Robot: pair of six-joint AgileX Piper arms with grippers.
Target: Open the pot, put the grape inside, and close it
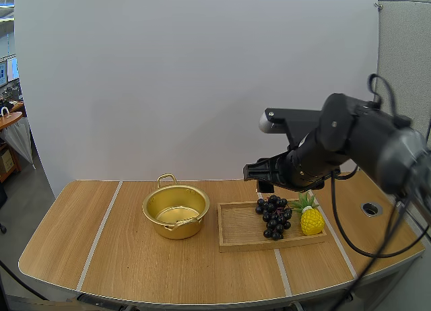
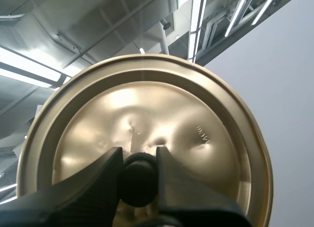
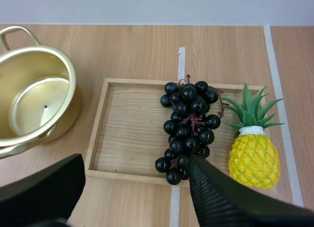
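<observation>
Your left fingers (image 2: pixel 98 178) are closed on the black knob (image 2: pixel 139 180) of the gold lid (image 2: pixel 196 119), one finger on each side of it, pinching it between the tips. The lid is held up in the air, away from the bench, with its top face turned towards the fingers.

Your right fingers (image 3: pixel 221 197) stand wide apart with nothing between them, hanging over the wooden tray (image 3: pixel 127 138). The bunch of grapes (image 3: pixel 189 126) lies in the tray. Its narrow end is well below the tip of one finger, on that finger's inner side. The tip does not touch the berries. The other finger is well clear of the bunch, over the tray's edge on the pot's side.

From the high view, the grapes lie in the half of the tray towards 3 o'clock, with the toy pineapple (image 3: pixel 253 156) just beside them at 3 o'clock. The half towards 9 o'clock is bare wood. The pot (image 3: pixel 68 114) stands open on the bench (image 3: pixel 137 50) at 9 o'clock from the tray, close to it but apart, and its inside holds nothing.

Counted: one pot, one lid, one bunch of grapes, one pineapple, one tray.
</observation>
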